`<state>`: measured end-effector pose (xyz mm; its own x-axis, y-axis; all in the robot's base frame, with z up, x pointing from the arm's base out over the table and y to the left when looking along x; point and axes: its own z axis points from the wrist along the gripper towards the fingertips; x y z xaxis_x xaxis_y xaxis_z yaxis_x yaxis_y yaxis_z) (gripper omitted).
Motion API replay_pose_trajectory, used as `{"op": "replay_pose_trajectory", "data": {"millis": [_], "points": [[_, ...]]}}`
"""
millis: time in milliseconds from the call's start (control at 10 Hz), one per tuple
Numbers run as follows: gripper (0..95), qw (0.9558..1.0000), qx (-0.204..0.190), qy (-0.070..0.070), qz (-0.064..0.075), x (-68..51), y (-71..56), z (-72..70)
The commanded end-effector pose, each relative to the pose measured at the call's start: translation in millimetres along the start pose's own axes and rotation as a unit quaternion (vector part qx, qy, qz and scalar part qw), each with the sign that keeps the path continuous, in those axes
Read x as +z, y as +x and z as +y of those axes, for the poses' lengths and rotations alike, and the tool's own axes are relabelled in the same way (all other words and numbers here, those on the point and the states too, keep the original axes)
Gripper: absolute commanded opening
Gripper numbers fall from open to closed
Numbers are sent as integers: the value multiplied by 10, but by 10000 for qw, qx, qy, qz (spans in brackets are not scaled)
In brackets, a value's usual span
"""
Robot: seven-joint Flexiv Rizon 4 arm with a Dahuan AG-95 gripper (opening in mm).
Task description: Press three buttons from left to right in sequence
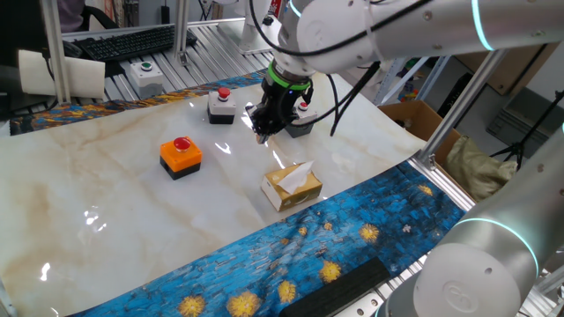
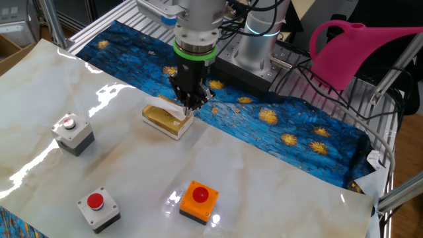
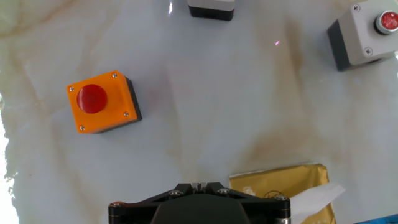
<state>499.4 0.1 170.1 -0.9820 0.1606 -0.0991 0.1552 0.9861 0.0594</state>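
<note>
Three buttons stand on the marble table. The orange button is leftmost in one fixed view. One grey button sits at the back. The other grey button is partly hidden behind my hand. My gripper hangs above the table among them, beside the tissue box, touching nothing. Its fingers are shut on each other and hold nothing. The hand view cuts off a grey button at its top edge.
A yellow tissue box lies just under and beside my hand. A pale box with a green button sits beyond the table's far edge. A blue patterned cloth borders the marble.
</note>
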Motion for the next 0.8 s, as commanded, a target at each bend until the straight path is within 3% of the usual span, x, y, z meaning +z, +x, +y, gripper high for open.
{"op": "replay_pose_trajectory", "data": {"millis": [100,800], "points": [[0,10000,-50,-30,12,2,-6,0],[0,9999,25,-139,40,2,-6,0]]}}
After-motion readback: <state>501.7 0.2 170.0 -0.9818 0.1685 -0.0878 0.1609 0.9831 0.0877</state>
